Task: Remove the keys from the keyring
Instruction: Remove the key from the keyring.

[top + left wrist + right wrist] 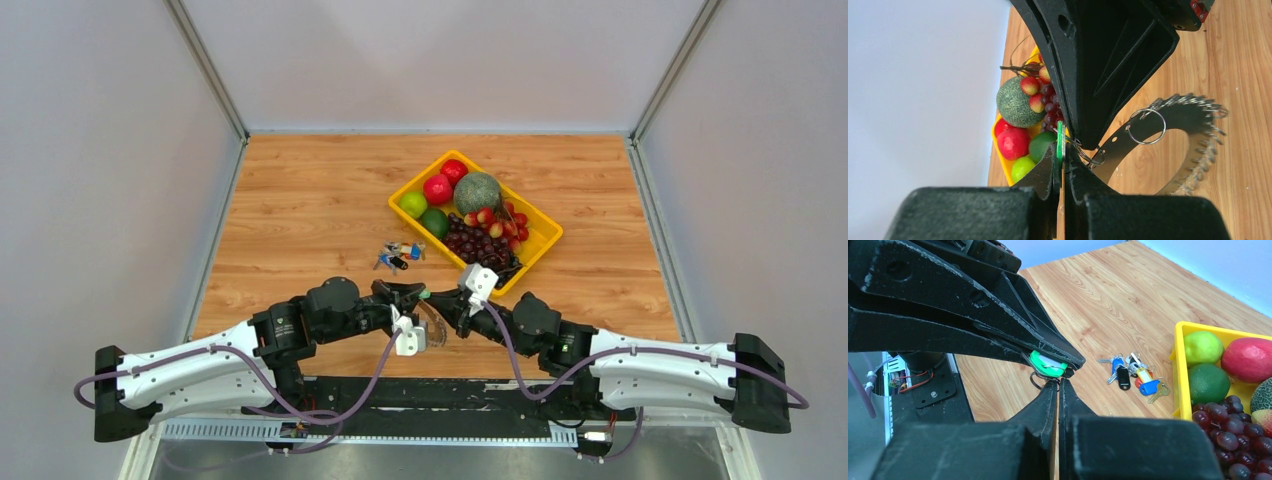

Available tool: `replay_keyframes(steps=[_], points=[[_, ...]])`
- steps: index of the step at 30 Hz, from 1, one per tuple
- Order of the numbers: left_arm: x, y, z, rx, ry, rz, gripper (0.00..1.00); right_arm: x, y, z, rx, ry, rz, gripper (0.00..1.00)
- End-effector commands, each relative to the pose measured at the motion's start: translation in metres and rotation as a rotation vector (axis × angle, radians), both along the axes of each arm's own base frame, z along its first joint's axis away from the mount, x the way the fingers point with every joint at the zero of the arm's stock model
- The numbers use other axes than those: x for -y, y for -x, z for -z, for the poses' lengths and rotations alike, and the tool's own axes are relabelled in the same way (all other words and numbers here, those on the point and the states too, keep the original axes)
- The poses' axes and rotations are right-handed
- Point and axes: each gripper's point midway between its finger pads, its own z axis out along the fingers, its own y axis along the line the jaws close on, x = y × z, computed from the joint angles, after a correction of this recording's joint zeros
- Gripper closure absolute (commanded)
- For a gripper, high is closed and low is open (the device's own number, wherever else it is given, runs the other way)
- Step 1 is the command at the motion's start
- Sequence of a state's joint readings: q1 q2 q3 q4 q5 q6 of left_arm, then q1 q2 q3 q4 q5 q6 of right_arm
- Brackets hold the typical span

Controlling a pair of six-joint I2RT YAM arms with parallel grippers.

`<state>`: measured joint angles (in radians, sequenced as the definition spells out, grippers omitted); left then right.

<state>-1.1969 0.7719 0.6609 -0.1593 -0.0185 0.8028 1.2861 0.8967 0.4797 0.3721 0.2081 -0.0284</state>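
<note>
While reaching inward from the near table edge with both arms held well above the table, meeting fingertip to fingertip at centre. Clamping the green tag between the fully closed fingers of the left gripper. Pressing the right gripper closed at the small wire ring under that tag; grip on it not determinable. Finding the keyring, ringed with the keys, just beside both tips. Farther off, showing the coloured key bunch, then the yellow tray.

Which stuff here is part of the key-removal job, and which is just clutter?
Job: spiky silver metal keys on the large thin metal keyring; its small green tag, pinched by the left gripper.
Lying about: small bunch of coloured-head keys; yellow plastic tray of fruit.
</note>
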Motion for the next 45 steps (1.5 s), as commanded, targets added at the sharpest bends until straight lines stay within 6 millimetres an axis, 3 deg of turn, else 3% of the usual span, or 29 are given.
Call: replay_keyframes(steps=[1, 10, 18, 23, 28, 31, 39, 45], points=[[0.007, 0.002, -0.025, 0.01, 0.105, 0.017, 1.0, -0.004, 0.006, -0.027, 0.048, -0.027, -0.044, 1.0], [0.007, -0.001, -0.022, 0.007, 0.093, -0.005, 1.0, 0.004, -0.002, -0.028, 0.277, 0.229, 0.023, 1.0], [0.007, -0.004, -0.018, 0.0, 0.084, -0.023, 1.0, 0.006, 0.008, -0.027, 0.538, 0.407, 0.061, 1.0], [0.007, -0.006, -0.018, -0.004, 0.085, -0.029, 1.0, 0.01, 0.016, -0.031, 0.637, 0.412, 0.073, 1.0], [0.006, -0.006, -0.018, -0.006, 0.086, -0.032, 1.0, 0.023, 0.012, -0.043, 0.548, 0.308, 0.137, 0.81], [0.006, -0.006, -0.019, -0.006, 0.092, -0.031, 1.0, 0.034, 0.012, -0.051, 0.457, 0.202, 0.146, 0.77], [0.007, -0.004, -0.021, -0.005, 0.096, -0.014, 1.0, 0.058, 0.011, -0.05, 0.253, -0.017, 0.145, 0.77], [0.007, -0.002, -0.02, 0.004, 0.095, -0.001, 1.0, 0.05, 0.005, -0.037, 0.124, -0.085, 0.089, 0.74]])
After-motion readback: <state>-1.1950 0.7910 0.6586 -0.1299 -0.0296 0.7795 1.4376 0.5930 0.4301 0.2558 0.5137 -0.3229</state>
